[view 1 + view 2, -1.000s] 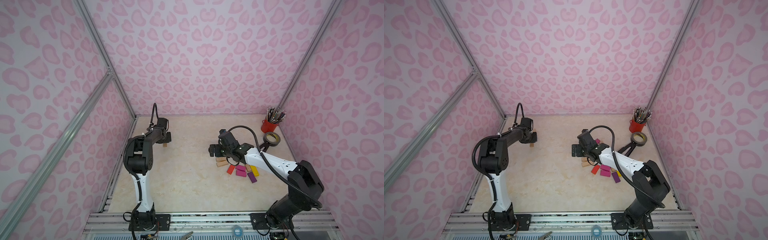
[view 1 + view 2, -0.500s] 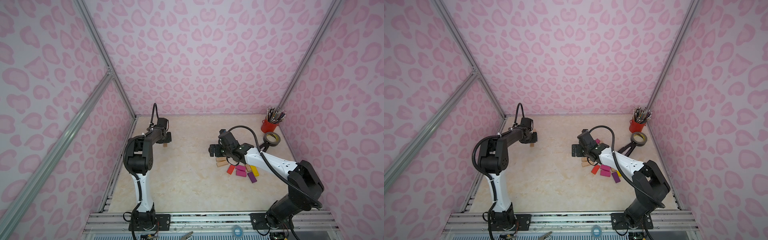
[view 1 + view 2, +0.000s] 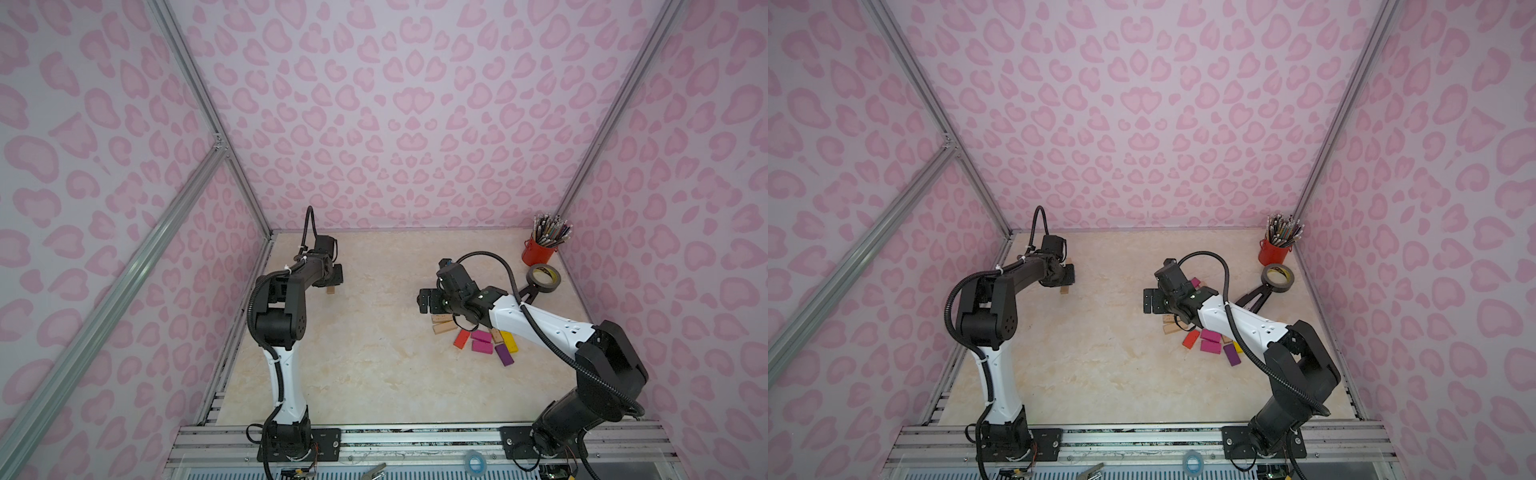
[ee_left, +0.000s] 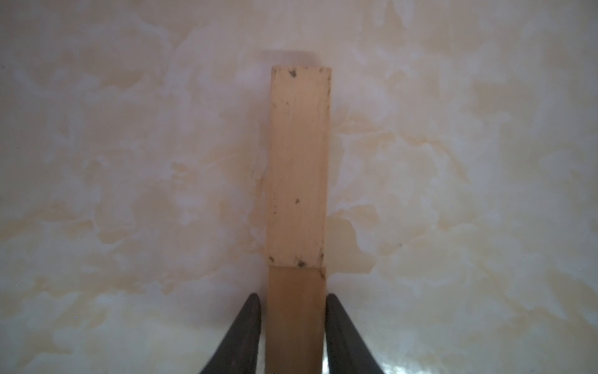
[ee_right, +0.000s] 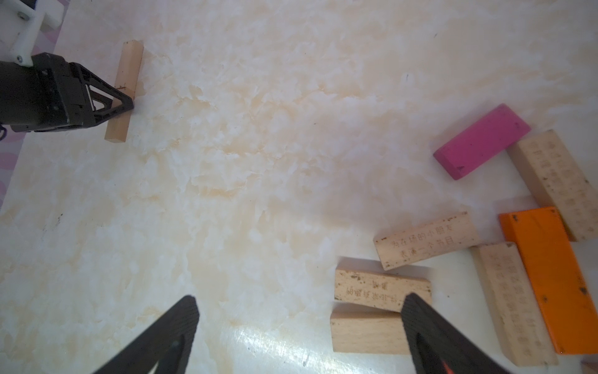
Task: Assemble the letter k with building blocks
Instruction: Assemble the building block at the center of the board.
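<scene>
Left gripper (image 4: pixel 293 296) flanking 1 of 2 plain bars (image 4: pixel 297 162) | right gripper (image 5: pixel 300 298) agape

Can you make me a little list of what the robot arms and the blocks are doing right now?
Left gripper: astride a plain bar lying on the table; grip unclear
Second plain bar: end to end with it, one straight line
Right gripper: wide open, empty, by the block pile
Its colours: plain, magenta, orange, yellow, purple

Two plain bars (image 4: pixel 297 162) end to end, coloured heap (image 3: pixel 481 336) apart
</scene>
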Motion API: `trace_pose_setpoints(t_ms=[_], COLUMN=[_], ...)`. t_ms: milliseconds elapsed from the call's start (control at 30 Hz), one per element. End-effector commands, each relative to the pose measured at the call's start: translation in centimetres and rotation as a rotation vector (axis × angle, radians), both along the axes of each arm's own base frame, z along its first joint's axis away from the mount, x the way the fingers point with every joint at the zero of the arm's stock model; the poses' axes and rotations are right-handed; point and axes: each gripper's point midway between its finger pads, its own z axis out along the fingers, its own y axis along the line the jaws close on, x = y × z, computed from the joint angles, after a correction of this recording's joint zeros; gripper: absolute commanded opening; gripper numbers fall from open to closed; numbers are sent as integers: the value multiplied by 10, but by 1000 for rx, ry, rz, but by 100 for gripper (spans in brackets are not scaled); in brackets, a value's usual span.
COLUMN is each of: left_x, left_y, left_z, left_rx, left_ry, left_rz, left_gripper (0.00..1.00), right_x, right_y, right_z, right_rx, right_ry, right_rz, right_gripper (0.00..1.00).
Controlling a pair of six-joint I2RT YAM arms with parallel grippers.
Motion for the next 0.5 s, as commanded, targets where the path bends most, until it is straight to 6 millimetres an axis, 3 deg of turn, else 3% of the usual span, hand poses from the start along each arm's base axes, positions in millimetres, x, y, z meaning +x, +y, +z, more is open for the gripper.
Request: trace_pose_setpoints(t_ms=[0,100,267,367,400,467], left_x=[3,2,-3,-14,-17,-37], left_y=[2,0,-18,-46,-60,-92], left_z=[16,35,85,128,148,168], left_rx=[0,-21,-47,-76,-99,-141], left_ry=[-36,-81,-201,-304,-357,-419], left_rz=[27,39,43,-12,-45,-142], left_gripper=[39,42,49,50,51,51], right_x=[0,3,11,17,19,22], right_y=[-4,-11,-38,-64,-76,-97], right_z=[1,2,2,1,-1,-8], right_rx=[-5,-4,-18,-39,-56,-88], right_ry=[-1,-3,5,12,23,55], right_rz=[-13,-28,-76,-119,-140,-175], right_gripper=[99,99,99,99,99,99])
